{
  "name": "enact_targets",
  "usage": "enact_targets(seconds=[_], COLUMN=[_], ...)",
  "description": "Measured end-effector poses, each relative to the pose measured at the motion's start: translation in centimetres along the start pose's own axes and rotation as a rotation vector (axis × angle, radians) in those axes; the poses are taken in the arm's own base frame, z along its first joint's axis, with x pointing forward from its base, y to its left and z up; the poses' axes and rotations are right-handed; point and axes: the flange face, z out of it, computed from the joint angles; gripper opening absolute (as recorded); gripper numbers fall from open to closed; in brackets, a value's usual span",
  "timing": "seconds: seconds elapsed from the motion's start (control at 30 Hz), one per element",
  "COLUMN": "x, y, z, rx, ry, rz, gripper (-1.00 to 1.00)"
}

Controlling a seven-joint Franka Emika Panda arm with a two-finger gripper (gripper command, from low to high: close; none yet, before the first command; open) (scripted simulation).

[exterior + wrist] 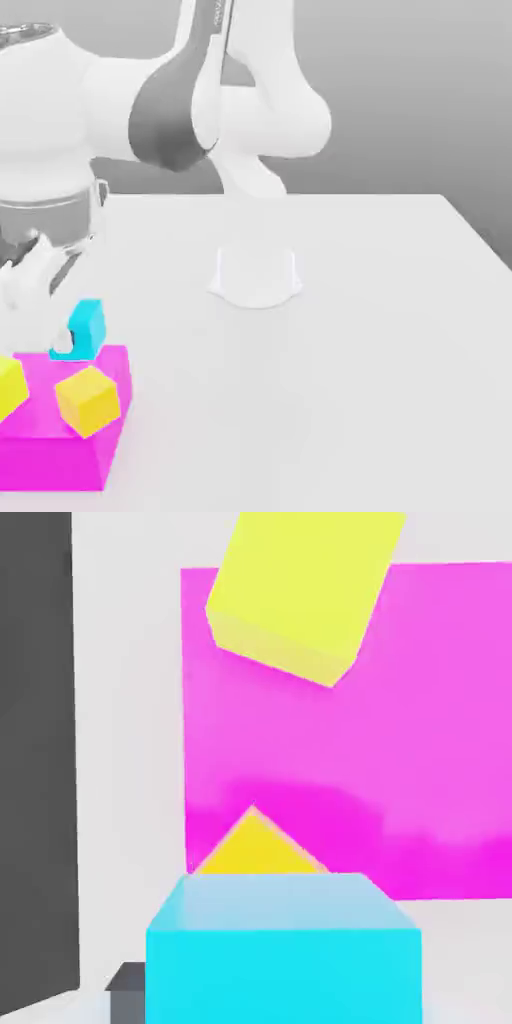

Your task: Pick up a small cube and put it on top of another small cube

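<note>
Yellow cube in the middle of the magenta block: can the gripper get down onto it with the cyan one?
Probably yes: the yellow cube has a bare top, and the gripper holds the cyan cube close behind it.

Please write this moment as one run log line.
gripper: shut on cyan cube | cube: above magenta block | yellow cubes: on block | stacking: not yet done

Two small cubes [88,400] on big block [60,455]; third cube [88,326] above block's rear edge
</note>
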Motion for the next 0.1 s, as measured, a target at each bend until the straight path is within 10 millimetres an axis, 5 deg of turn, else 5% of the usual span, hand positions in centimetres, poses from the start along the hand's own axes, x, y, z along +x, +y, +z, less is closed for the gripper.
enact_targets(seconds=[0.03,0.1], x=[-0.13,-0.13], y=[0.1,0.1], z=[0.74,0.74], rx=[0.0,0.0], ry=[0.0,0.0], rz=[-0.002,-0.002], gripper=[1.0,1.0])
